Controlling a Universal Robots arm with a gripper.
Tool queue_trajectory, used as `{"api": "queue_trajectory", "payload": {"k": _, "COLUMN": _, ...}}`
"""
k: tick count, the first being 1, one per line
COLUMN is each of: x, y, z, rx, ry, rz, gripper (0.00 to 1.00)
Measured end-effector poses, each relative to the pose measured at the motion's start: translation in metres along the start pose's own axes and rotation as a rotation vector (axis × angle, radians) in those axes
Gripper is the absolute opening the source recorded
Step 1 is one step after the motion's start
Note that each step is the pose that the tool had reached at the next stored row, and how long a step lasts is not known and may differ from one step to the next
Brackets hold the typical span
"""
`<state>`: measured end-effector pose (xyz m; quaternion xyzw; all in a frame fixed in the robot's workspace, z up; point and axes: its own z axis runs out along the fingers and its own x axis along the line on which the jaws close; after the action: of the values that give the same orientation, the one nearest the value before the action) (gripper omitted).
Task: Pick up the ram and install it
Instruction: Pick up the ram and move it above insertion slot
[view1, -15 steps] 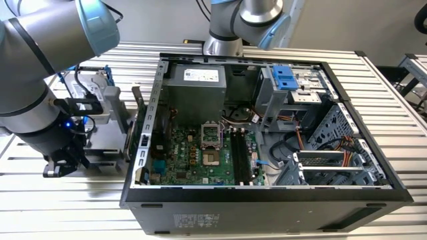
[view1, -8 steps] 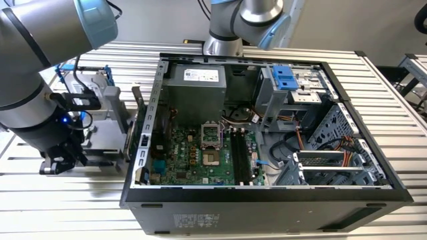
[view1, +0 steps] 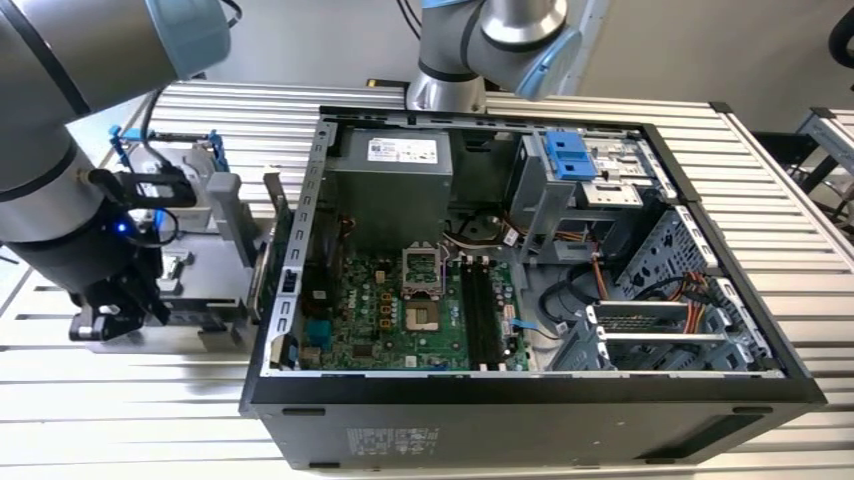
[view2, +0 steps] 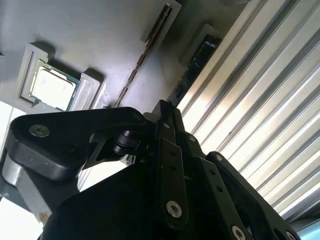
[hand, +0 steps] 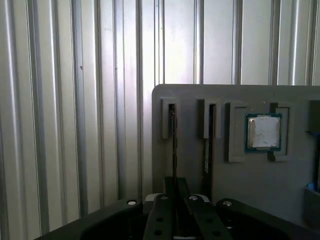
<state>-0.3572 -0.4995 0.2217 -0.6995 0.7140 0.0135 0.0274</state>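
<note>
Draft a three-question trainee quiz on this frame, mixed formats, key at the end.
1. True or false: a CPU lies in a recess of the grey tray.
2. The pincer is: A) inside the case; B) over the tray, in line with a ram stick standing on edge in its slot; C) directly over the CPU.
3. In the exterior view, on which side of the open computer case does the tray stand?
Key: 1 true; 2 B; 3 the exterior view's left.
</note>
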Motion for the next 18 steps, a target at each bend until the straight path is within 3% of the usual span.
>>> {"api": "queue_trajectory", "payload": {"k": 7, "x": -0.0006, "y": -0.0001, "z": -0.0103, "rx": 0.0000, "ry": 0.0001, "rz": 0.000, "gripper": 0.00}}
{"api": "queue_trajectory", "payload": {"k": 18, "x": -0.0012, "y": -0.0001, "z": -0.0203, "rx": 0.0000, "ry": 0.0001, "rz": 0.000, "gripper": 0.00}}
